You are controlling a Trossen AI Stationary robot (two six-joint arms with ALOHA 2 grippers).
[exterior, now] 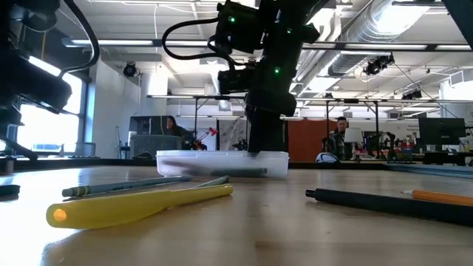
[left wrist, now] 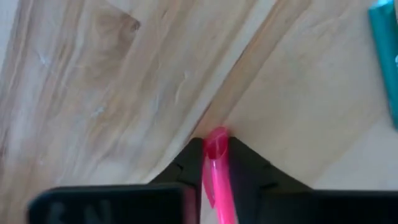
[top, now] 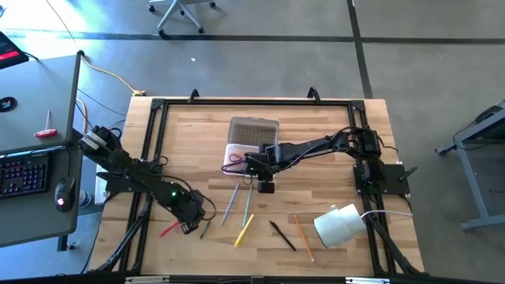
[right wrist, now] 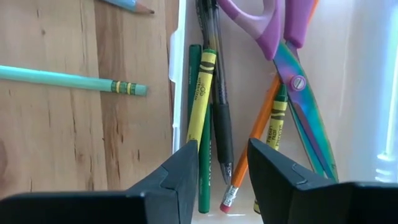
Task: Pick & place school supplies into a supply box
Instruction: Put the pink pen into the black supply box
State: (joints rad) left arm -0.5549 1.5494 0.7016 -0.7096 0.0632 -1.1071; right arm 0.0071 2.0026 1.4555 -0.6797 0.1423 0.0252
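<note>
The clear supply box lies open near the table's middle, its dotted lid folded back toward the far edge. In the right wrist view it holds purple-handled scissors, a yellow crayon, green crayons, a black pen and an orange pencil. My right gripper hovers open just over the box. My left gripper is at the table's near left, shut on a pink pen. Two pencils, a yellow marker, a black pen and an orange pencil lie flat on the wood. My left gripper pinches the pink pen between its two fingers. The pen's end shows just past the fingertips, and the shaft runs back between them. In the high view the rest of the pen juts out toward the near left edge. Whether it is off the table, I cannot tell.
A white cylindrical roll lies at the near right, beside the right arm's base. A dark pen lies just right of my left gripper. A teal item lies close to the left gripper. People sit at desks in the room behind.
</note>
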